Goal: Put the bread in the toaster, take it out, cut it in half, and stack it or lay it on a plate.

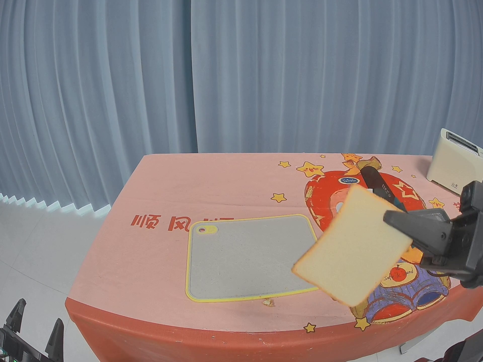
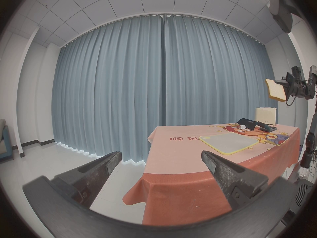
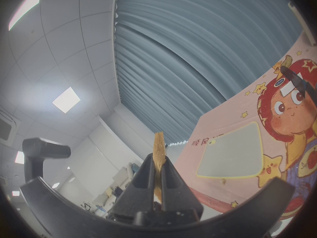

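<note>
My right gripper [image 1: 402, 230] is shut on a slice of bread [image 1: 353, 246], holding it in the air above the table's right front part, beside the grey cutting board [image 1: 246, 257]. In the right wrist view the bread [image 3: 159, 149] stands edge-on between the closed fingers [image 3: 146, 176]. The white toaster [image 1: 454, 161] stands at the table's far right. A black knife [image 1: 378, 183] lies on the cloth behind the bread. My left gripper [image 2: 161, 169] hangs open and empty off the table's left front corner, a little above table height; from there the raised bread [image 2: 276, 90] and the toaster [image 2: 265, 115] show far off.
The table wears a pink cloth [image 1: 166, 197] with a cartoon print on its right half. A small crumb [image 1: 268, 302] lies in front of the cutting board. Grey curtains hang behind the table.
</note>
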Motion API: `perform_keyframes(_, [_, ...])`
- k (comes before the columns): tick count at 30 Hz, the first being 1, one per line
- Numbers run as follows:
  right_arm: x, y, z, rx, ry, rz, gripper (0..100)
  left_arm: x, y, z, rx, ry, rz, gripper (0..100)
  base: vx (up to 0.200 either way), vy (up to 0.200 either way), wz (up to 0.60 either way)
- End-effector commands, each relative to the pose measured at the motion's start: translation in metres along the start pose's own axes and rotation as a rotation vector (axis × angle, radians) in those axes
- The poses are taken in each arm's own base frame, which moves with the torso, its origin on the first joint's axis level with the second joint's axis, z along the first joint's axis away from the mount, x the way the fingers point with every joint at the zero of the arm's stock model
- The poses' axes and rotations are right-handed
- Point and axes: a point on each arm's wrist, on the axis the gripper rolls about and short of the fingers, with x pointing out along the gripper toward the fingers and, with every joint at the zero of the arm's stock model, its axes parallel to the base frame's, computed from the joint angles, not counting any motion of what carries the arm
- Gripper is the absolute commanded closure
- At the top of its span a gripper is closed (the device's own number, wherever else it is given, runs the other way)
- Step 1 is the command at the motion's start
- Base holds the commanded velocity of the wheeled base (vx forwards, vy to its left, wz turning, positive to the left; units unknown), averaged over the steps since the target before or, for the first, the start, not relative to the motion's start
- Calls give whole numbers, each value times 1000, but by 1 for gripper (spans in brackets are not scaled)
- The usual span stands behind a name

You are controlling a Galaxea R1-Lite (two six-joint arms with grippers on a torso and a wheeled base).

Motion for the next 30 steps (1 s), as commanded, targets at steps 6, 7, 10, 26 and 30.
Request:
perform_keyframes(6, [55, -36, -10, 137, -76, -75, 100, 1, 0, -5, -2, 17, 3, 0, 0, 0, 0])
perform_keyframes(7, [57, -38, -11, 138, -80, -80, 100, 1, 0, -5, -2, 17, 3, 0, 0, 0, 0])
perform_keyframes(10, [66, -41, -13, 149, -107, -65, 100, 1, 0, -5, -2, 19, 3, 0, 0, 0, 0])
perform_keyframes(26, [90, -65, -16, 289, -224, -60, 100, 1, 0, -5, -2, 19, 3, 0, 0, 0, 0])
perform_keyframes(30, [94, -69, -20, 274, -235, -101, 100, 1, 0, -5, -2, 17, 3, 0, 0, 0, 0])
